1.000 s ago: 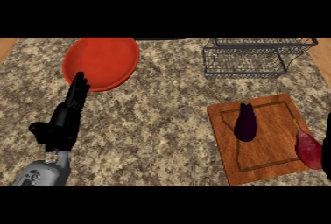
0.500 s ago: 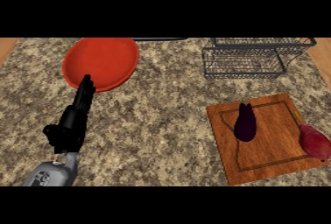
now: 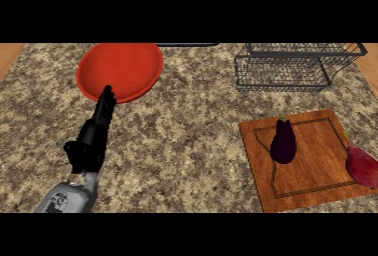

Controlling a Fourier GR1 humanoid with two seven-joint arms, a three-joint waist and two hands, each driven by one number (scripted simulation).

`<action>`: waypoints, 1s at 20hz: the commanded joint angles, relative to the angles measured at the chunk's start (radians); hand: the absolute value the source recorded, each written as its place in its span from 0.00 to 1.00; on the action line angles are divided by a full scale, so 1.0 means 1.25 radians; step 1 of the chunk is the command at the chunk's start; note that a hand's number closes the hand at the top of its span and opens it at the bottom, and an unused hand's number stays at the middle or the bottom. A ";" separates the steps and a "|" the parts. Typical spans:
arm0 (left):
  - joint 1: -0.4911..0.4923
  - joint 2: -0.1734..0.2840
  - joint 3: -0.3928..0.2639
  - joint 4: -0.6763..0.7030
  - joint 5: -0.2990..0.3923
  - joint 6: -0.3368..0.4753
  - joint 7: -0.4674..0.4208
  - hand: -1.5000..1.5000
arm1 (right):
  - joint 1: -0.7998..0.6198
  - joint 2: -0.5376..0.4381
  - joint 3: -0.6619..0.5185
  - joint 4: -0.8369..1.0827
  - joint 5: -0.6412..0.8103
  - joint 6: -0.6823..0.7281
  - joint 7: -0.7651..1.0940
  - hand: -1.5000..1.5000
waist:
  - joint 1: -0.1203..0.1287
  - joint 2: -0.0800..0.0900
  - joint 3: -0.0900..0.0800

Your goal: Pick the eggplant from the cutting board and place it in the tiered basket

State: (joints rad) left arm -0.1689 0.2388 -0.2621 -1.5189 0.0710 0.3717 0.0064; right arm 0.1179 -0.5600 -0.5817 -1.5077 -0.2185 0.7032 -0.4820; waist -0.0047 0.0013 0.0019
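1. The eggplant (image 3: 283, 144) is seen as a dark purple, nearly black, elongated body with a small green stem at its far end; it widens toward the near end.
2. It is laid lengthwise on the cutting board (image 3: 310, 165), in the board's left half, inside the groove cut around the board's face, with the stem pointed toward the far edge.
3. The cutting board is shown as a brown wooden rectangle at the right of the granite counter (image 3: 184, 125), turned slightly askew.
4. A reddish, pointed object (image 3: 362, 166) is placed at the board's right edge, partly overhanging it and apart from the eggplant; what it is cannot be told.
5. The tiered basket (image 3: 291, 67), made of dark wire, is set at the far right of the counter, beyond the board and well apart from the eggplant.
6. The left hand (image 3: 94, 135) is extended from a grey forearm entering at the lower left; its black fingers are held straight and close together, pointed away toward the far edge, and nothing is held.
7. The fingertips are shown over the near rim of a red plate (image 3: 122, 70) at the far left; contact cannot be judged.
8. The right hand is not shown.
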 commanded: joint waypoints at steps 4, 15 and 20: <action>-0.030 -0.013 0.013 0.006 -0.024 -0.014 0.026 0.50 | -0.013 -0.018 0.044 -0.019 0.077 0.022 -0.082 0.00 | 0.003 -0.002 -0.001; -0.019 -0.034 0.043 0.034 -0.039 -0.044 -0.008 0.50 | 0.042 -0.041 0.128 -0.019 0.204 -0.011 -0.114 0.00 | 0.002 -0.001 -0.001; 0.070 -0.045 0.033 -0.029 -0.060 -0.054 -0.025 0.50 | 0.072 -0.002 0.151 -0.023 0.288 -0.081 -0.146 0.00 | 0.003 -0.002 -0.001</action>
State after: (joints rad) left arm -0.1514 0.1852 -0.2307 -1.5434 -0.0016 0.3326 0.0266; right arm 0.1875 -0.5741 -0.3962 -1.5595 0.0758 0.5685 -0.5681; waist -0.0014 -0.0006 0.0002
